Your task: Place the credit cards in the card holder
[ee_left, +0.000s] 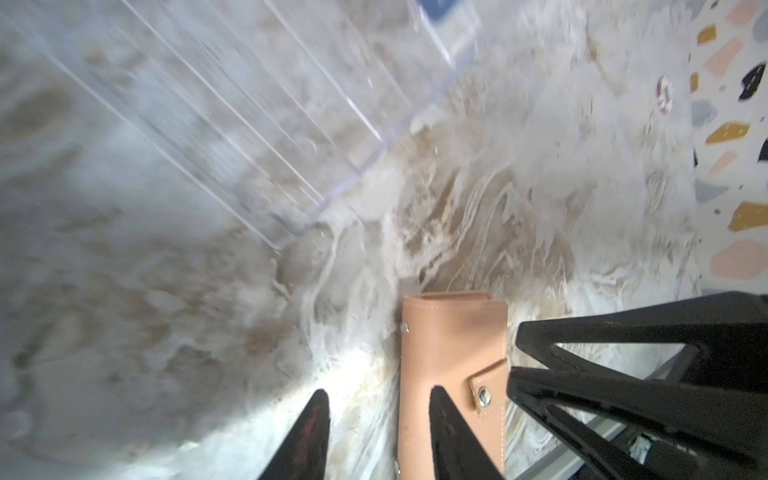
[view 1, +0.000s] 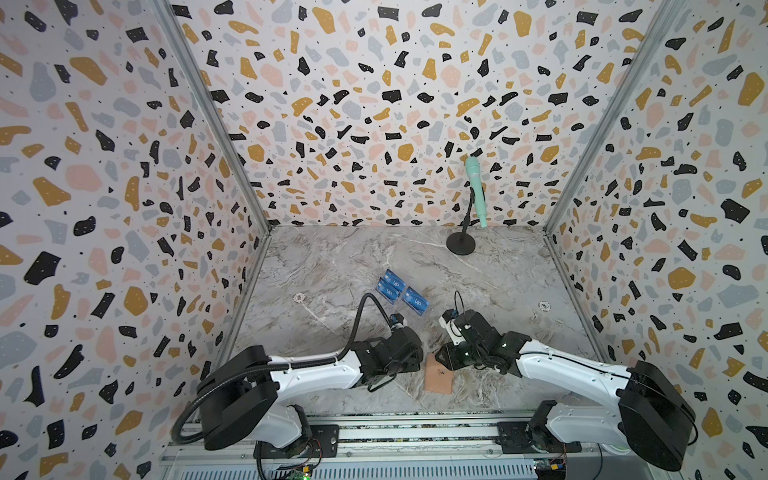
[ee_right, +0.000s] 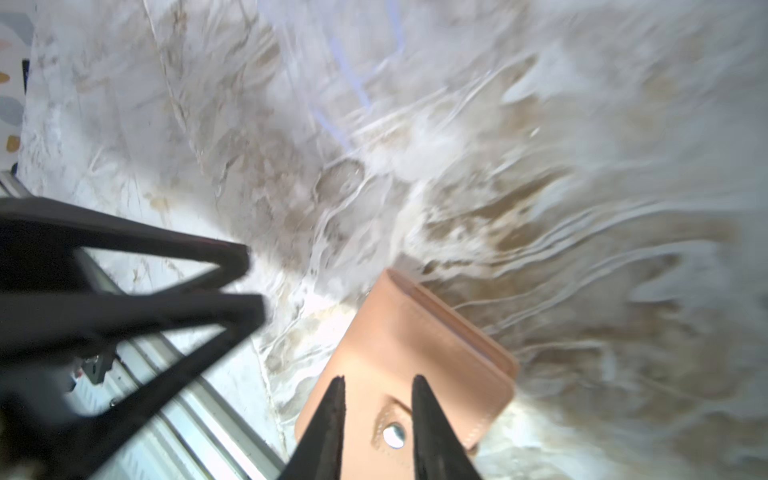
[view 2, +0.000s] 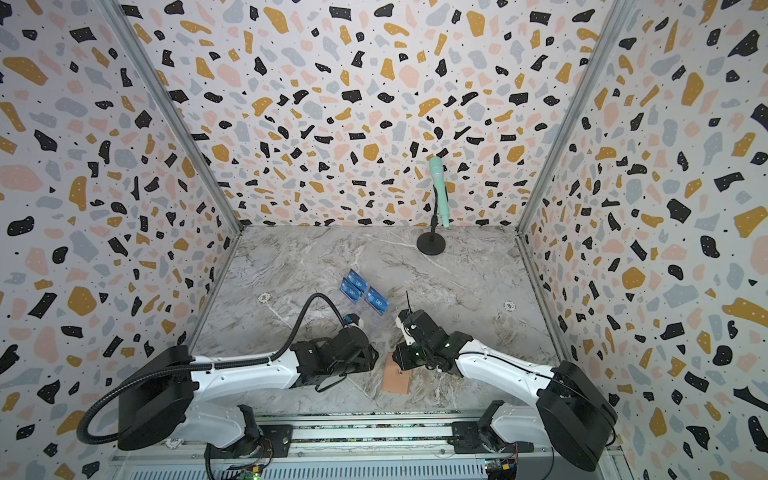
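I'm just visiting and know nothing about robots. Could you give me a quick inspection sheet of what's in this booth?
Surface: marble-patterned table, two small round marks.
Job's things: blue credit cards in a clear acrylic stand; pink card holder closed, lying near the front.
Clutter: mint microphone on a black stand at the back.
Grippers: left claw open at the card holder's edge; right claw open over its snap.
Cables: black ribbed hose along the left arm; thin wire at the right wrist.
Surroundings: terrazzo-patterned walls; metal rail in front.
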`<state>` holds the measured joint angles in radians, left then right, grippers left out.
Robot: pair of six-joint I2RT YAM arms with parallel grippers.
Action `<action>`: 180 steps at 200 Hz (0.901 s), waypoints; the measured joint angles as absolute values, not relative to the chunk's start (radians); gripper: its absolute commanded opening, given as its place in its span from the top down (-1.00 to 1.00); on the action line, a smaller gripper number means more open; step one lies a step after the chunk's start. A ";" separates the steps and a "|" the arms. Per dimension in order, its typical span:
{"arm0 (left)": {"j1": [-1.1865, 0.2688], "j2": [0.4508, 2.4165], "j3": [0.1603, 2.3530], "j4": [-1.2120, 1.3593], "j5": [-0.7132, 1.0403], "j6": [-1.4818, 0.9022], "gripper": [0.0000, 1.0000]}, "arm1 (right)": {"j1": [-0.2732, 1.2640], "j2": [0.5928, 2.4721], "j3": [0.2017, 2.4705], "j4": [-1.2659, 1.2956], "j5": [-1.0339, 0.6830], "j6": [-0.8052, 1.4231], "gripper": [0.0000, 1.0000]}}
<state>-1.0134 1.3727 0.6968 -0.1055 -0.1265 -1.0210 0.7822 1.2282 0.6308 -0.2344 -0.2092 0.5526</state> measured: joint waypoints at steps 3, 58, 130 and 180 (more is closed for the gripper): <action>-1.002 1.361 0.696 -0.109 -0.130 -1.015 -0.13 | 0.773 1.227 0.635 -0.236 -0.208 0.547 0.29; -0.752 1.121 0.731 -0.252 -0.307 -0.838 -0.86 | 0.518 1.220 0.784 -0.223 -0.122 0.387 -0.44; -0.444 0.813 0.524 -0.019 -0.590 -0.394 -0.99 | 0.244 0.996 0.521 0.241 0.091 0.117 -0.98; -0.273 0.730 0.168 0.316 -0.656 -0.232 -1.00 | 0.141 0.947 0.218 0.632 0.147 0.015 -0.98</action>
<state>-0.2733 0.7300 0.1677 0.3157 -0.6563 -0.2317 0.1413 0.9474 0.2180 0.6315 0.1471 0.0154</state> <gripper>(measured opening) 0.999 0.989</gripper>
